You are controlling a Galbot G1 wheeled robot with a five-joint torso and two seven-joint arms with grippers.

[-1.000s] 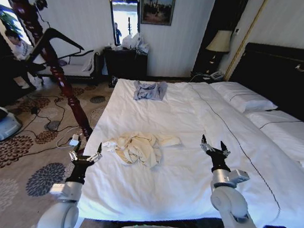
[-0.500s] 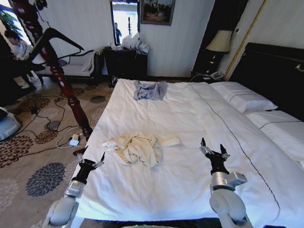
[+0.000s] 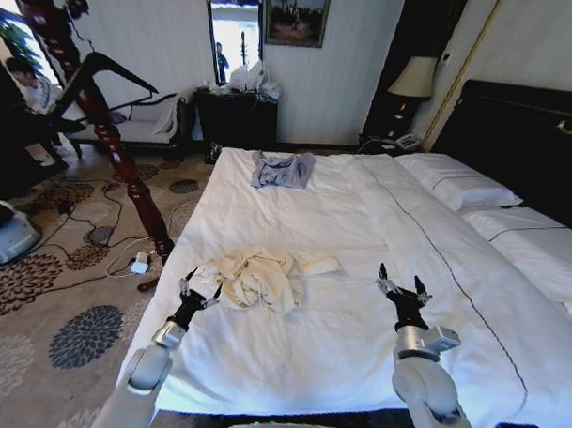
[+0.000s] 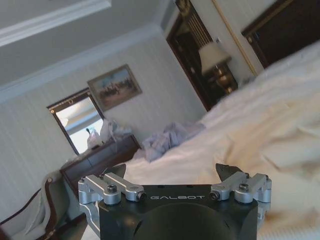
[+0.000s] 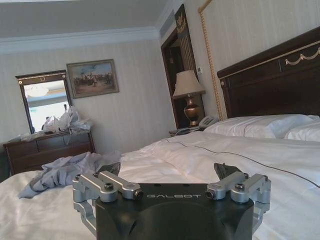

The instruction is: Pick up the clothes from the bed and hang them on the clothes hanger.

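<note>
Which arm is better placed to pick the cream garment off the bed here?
Left, likely. The left gripper is open beside the near edge of the cream clothes on the bed. The right gripper, also open, hovers over bare sheet well off to the garment's side.

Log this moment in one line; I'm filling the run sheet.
left hand open, at clothes' edge | right hand open, over bed | clothes unheld
</note>
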